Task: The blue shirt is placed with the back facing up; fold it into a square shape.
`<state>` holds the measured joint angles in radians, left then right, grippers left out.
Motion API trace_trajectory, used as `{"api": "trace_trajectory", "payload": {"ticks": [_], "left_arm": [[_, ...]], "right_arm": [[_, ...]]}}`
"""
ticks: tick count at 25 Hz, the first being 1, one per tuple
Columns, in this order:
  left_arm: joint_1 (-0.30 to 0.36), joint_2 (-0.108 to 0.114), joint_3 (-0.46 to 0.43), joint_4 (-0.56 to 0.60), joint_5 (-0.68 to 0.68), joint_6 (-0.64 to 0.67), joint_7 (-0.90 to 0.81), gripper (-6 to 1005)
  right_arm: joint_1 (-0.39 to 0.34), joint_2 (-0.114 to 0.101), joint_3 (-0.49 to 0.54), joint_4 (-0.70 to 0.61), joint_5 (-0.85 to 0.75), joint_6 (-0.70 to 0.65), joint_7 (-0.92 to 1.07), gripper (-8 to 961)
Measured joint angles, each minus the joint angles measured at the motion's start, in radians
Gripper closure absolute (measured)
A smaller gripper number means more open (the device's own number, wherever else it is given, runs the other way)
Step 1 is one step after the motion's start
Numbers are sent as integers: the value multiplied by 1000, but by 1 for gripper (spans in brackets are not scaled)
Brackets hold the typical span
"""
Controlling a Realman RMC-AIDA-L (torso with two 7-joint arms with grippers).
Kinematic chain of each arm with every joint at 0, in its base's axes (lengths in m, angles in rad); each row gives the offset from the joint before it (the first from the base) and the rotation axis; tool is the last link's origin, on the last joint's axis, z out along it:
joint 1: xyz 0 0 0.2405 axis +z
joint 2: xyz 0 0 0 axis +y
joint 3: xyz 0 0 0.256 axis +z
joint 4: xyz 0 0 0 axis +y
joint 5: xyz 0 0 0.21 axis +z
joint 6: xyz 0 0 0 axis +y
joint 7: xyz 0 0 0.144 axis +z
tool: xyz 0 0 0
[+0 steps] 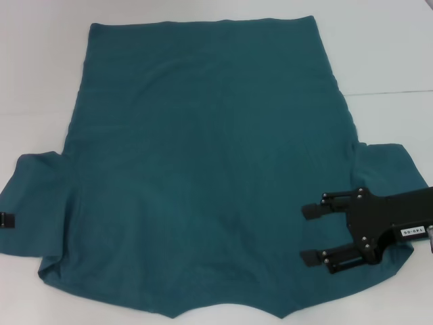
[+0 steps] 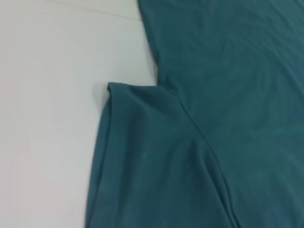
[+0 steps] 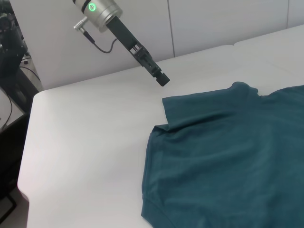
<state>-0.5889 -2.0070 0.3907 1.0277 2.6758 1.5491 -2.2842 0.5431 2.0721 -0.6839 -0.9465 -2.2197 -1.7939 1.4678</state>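
The blue shirt (image 1: 203,169) lay spread flat on the white table (image 1: 40,68), back up, unfolded, with its hem at the far side of the head view and its collar end nearest the robot. One short sleeve stuck out toward the robot's left and the other toward its right. The right gripper (image 1: 312,233) hovered over the shirt close to the right sleeve, by the shoulder, its two black fingers (image 1: 314,210) spread apart and pointing across the cloth toward the shirt's middle, with nothing between them (whether the tips touched the fabric could not be told). The left gripper (image 3: 163,80) showed in the right wrist view as a slim black tip on a silver arm, held above bare table just beyond the left sleeve and apart from the cloth; at the left edge of the head view only a small black piece of it appeared over that sleeve's edge. Whether its fingers were open or closed could not be told. In the left wrist view the left sleeve (image 2: 137,156) lay below that arm, its fold line meeting the body at the armpit.
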Motion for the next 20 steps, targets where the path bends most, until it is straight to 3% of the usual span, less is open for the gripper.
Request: {"api": "trace_trajectory", "payload": {"ticks": [20], "left_arm": [[-7,-19,-1,-62,103,-178,-1,197]], "right_arm": [[0,2,-11,1,0,-8,8,70]]}}
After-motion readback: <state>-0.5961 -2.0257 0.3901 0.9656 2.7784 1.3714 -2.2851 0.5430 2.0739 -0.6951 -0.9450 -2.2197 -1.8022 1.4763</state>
